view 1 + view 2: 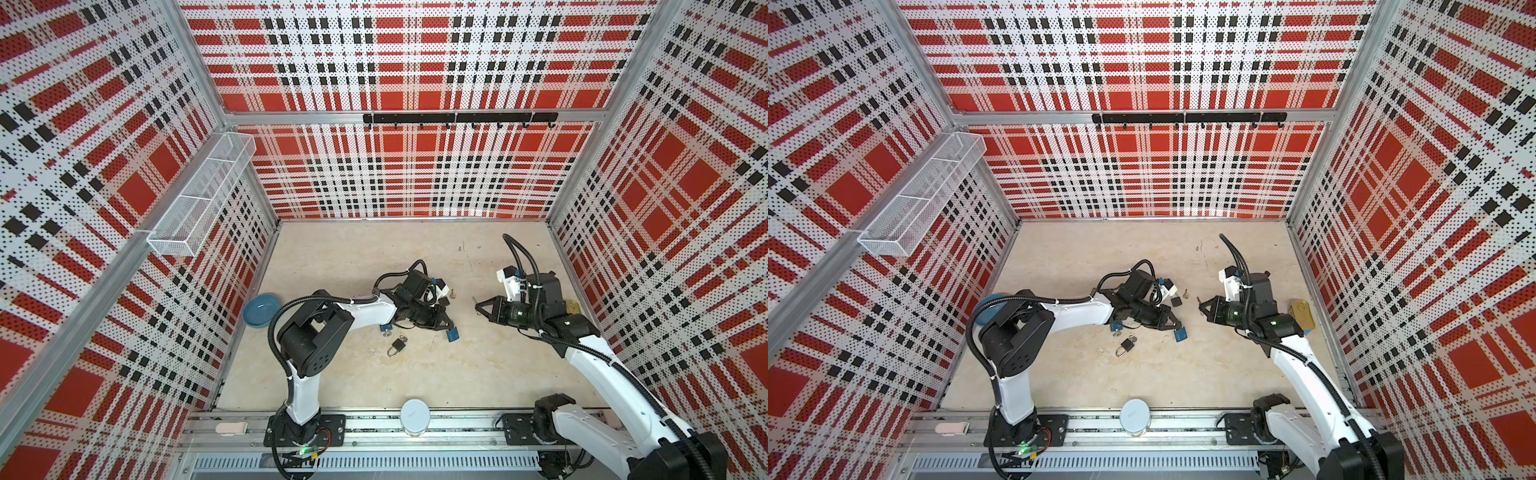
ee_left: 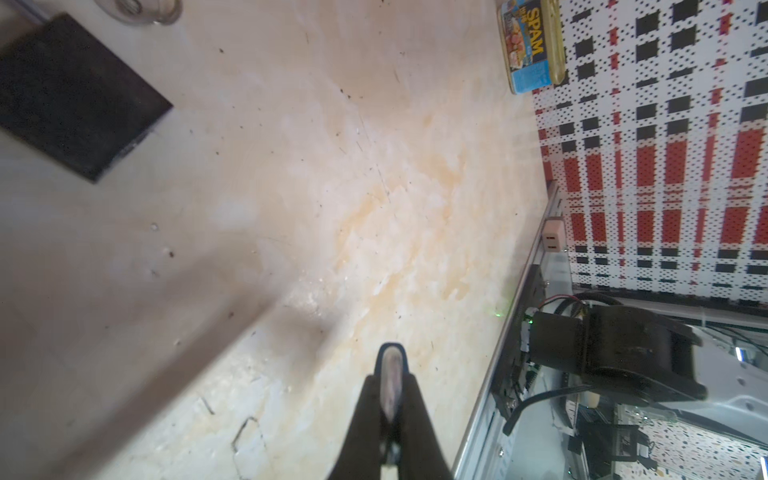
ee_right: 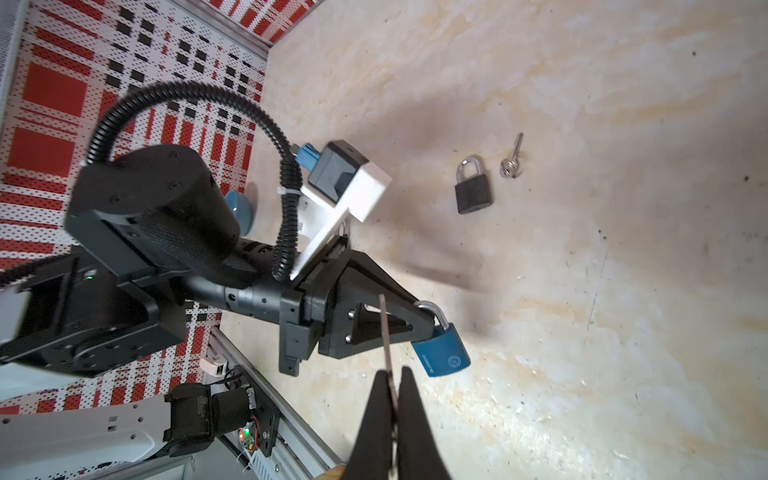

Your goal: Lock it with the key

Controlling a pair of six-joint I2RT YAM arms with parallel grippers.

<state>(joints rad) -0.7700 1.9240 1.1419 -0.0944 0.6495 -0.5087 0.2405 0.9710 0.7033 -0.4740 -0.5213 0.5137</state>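
1. While the left gripper [image 3: 424,311] grips the blue padlock [image 3: 442,351] by its shackle, the right gripper [image 3: 392,384] pinches the key [image 3: 385,332];
2. key and padlock are near each other but apart, over the desk [image 3: 602,340].

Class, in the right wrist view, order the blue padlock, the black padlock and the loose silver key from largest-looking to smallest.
1. blue padlock, though it is nearer the camera, so its real lead over the black one is unsure
2. black padlock
3. silver key
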